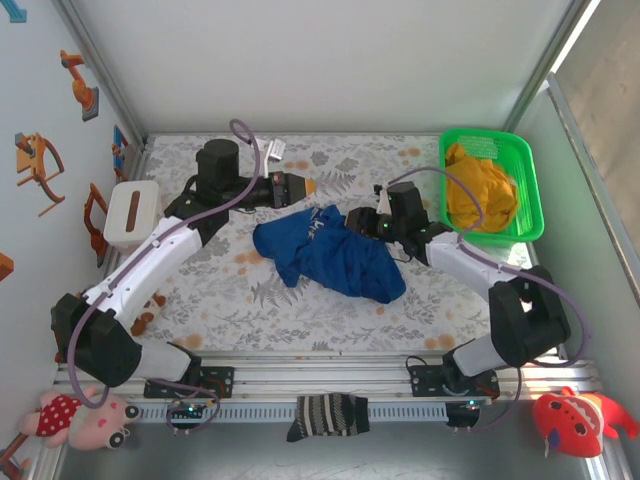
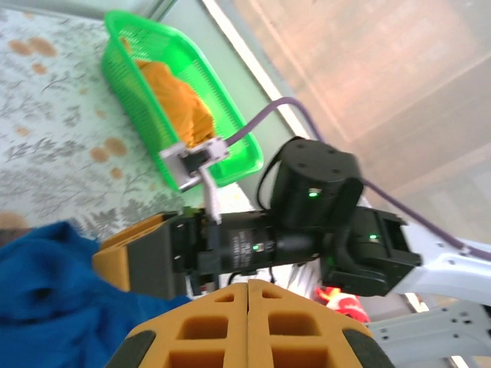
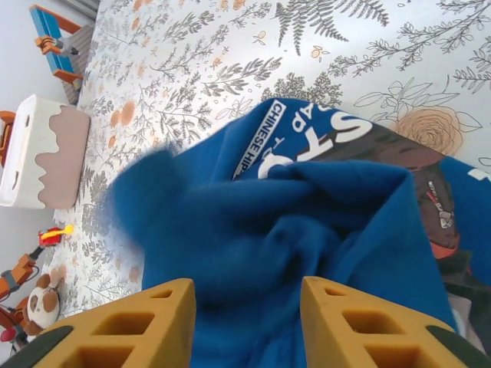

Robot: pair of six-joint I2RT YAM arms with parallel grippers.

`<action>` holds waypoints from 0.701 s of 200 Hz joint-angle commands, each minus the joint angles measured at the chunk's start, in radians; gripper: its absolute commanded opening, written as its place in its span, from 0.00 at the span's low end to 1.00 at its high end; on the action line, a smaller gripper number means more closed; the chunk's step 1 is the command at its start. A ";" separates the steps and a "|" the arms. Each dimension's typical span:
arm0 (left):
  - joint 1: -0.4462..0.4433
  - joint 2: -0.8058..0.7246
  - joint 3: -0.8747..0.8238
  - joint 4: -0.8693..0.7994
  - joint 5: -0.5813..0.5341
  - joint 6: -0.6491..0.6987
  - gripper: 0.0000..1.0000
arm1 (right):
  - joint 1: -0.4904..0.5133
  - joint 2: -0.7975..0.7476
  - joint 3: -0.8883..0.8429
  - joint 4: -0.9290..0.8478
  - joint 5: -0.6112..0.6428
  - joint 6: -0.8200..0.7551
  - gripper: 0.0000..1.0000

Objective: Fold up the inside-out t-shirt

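I read "CHINESE HIP" in white on the inside-out t-shirt (image 3: 307, 230), which lies crumpled mid-frame on the tabletop (image 1: 300, 310) in the top view. The left end effector (image 2: 247, 322) points toward frame right, pressed together. The right end effector (image 3: 247, 322) is spread over the cloth.

I see the t-shirt (image 1: 330, 255) is soft blue cloth, dull and all crinkly, with smooth white letters printed on it, and the tabletop (image 1: 300, 305) has a dull flowery cover. The green basket (image 1: 492, 143) is shiny plastic full of little holes, and the yellow garment (image 1: 480, 195) is soft cloth too. The left pincer (image 2: 247, 295) and the right pincer (image 3: 245, 307) are hard, dull orange plastic, and the rail (image 1: 320, 372) looks like bare grey metal.
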 commanded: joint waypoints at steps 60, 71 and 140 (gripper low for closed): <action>0.012 -0.021 -0.087 -0.003 -0.148 -0.031 0.29 | 0.027 -0.172 0.132 -0.325 0.087 -0.158 0.45; 0.021 -0.034 -0.123 -0.028 -0.231 -0.037 0.36 | 0.034 -0.112 0.201 -0.381 0.100 -0.186 0.46; -0.012 0.139 -0.219 -0.051 -0.297 -0.008 0.43 | 0.038 0.403 0.669 -0.578 0.104 -0.277 0.47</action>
